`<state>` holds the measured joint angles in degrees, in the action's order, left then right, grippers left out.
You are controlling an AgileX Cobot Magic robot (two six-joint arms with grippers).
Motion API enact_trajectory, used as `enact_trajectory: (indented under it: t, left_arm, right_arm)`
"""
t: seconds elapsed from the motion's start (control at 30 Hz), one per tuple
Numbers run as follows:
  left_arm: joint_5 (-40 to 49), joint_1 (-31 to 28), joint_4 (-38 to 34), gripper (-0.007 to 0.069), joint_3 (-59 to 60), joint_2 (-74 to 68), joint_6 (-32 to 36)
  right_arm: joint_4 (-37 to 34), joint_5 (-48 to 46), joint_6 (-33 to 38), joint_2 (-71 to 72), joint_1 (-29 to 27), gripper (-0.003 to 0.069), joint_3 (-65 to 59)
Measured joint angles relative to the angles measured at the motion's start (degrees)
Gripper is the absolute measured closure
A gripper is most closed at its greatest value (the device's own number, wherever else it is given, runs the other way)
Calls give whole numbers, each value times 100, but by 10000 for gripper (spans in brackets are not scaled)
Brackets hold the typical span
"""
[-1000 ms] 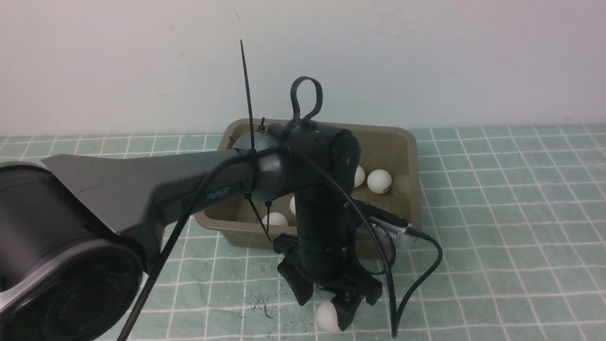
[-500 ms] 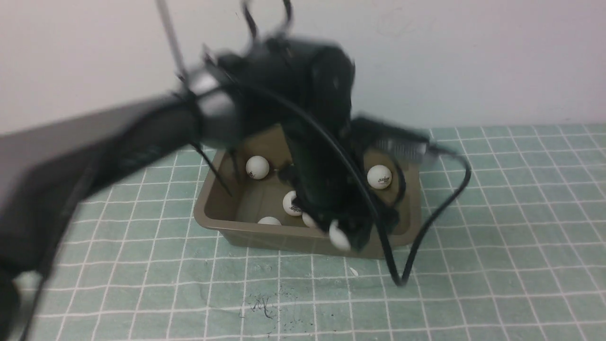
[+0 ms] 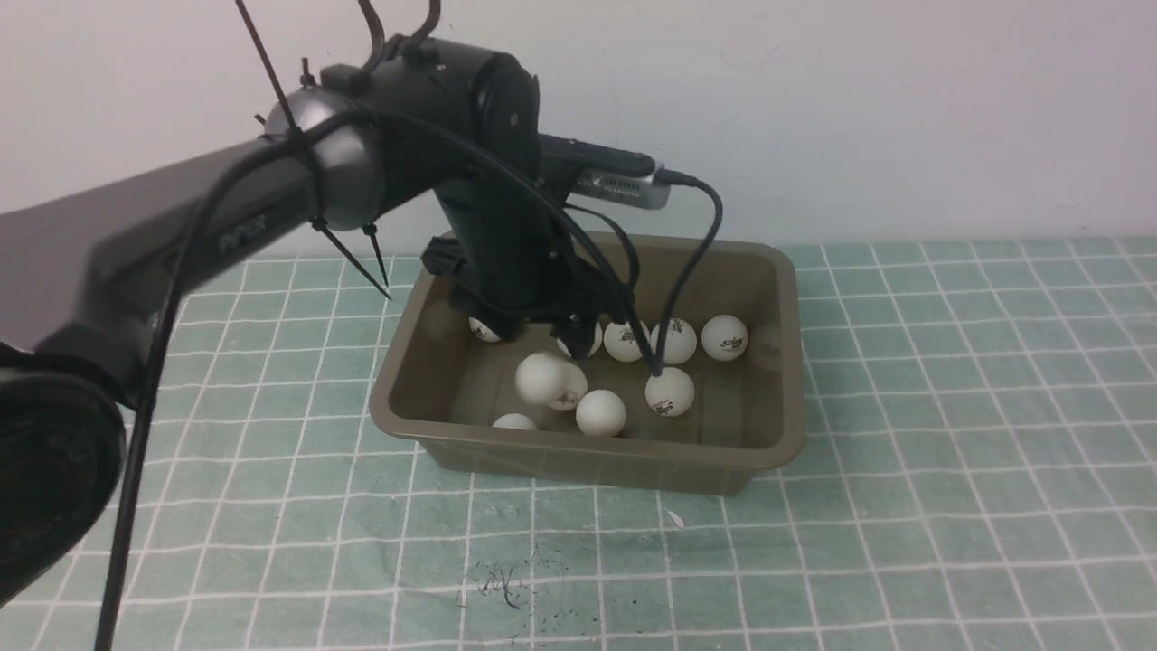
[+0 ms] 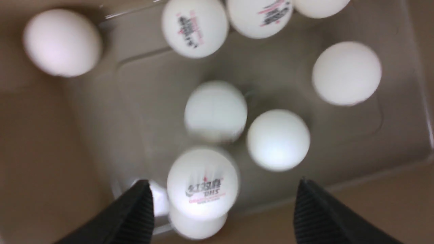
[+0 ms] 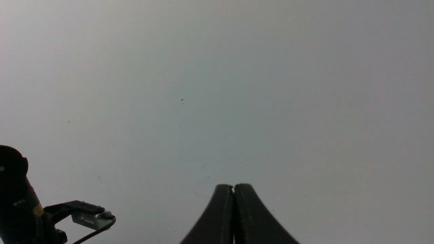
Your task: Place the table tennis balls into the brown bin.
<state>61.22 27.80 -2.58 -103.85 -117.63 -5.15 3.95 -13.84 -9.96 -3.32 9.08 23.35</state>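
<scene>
The olive-brown bin point(image 3: 587, 457) stands mid-table on the green grid mat. Several white table tennis balls lie in it, among them one at the right point(image 3: 724, 336) and one near the front wall point(image 3: 600, 412). My left gripper point(image 3: 542, 327) hangs over the bin's back left part, open and holding nothing. Just below it a blurred ball point(image 3: 542, 378) is in motion. In the left wrist view the gripper point(image 4: 222, 182) is spread wide, with one black finger point(image 4: 135, 213) at each side and a logo ball point(image 4: 202, 184) loose between them above the bin floor point(image 4: 339, 135). My right gripper point(image 5: 233, 186) is shut, facing a bare wall.
A pale wall point(image 3: 904, 117) rises directly behind the bin. The left arm's cable point(image 3: 696, 262) loops down into the bin over the balls. The left wrist camera point(image 5: 88, 217) shows at the corner of the right wrist view.
The left gripper rose from the mat in front of the bin with a ball, swung back over the bin and opened. The ball has left its fingers.
</scene>
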Motion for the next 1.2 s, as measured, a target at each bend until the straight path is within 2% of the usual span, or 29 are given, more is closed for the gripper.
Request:
enact_trajectory:
  t: [0.07, 0.1, 0.17, 0.23, 0.3, 0.4, 0.5, 0.57, 0.63, 0.77, 0.93, 1.03, 1.2]
  left_arm:
    - [271, -12, 95, 154, -110, 111, 4]
    - [520, -18, 218, 200, -206, 247, 4]
    - [793, -23, 525, 356, -320, 671, 4]
    - [898, -23, 817, 552, -276, 1497, -14]
    - [898, -4, 878, 606, -70, 2306, -83]
    - [865, 80, 913, 626, 481, 3371, -108]
    - [408, 190, 893, 629, 1459, 4596, -108]
    - [-63, 210, 892, 629, 2130, 5189, -122]
    - [-936, 211, 919, 629, 3231, 6256, -247]
    - [-1773, 216, 1228, 629, 4780, 7768, -392]
    - [-2316, 216, 1810, 629, 5817, 9058, -712]
    - [-3375, 216, 1828, 629, 6567, 10362, -1121]
    - [-4224, 216, 1840, 629, 7270, 11815, -1490]
  right_arm:
    - [0, 0, 0, 0, 0, 673, 0]
    - [0, 0, 0, 0, 0, 673, 0]
    - [0, 0, 0, 0, 0, 673, 0]
    - [0, 0, 0, 0, 0, 673, 0]
    - [0, 0, 0, 0, 0, 673, 0]
    - [0, 0, 0, 0, 0, 673, 0]
    - [0, 0, 0, 0, 0, 673, 0]
    - [0, 0, 0, 0, 0, 673, 0]
    - [0, 0, 0, 0, 0, 673, 0]
    - [0, 0, 0, 0, 0, 673, 0]
    - [0, 0, 0, 0, 0, 673, 0]
    - [0, 0, 2, 0, 0, 673, 0]
    - [2, -7, 85, 0, 0, 673, -7]
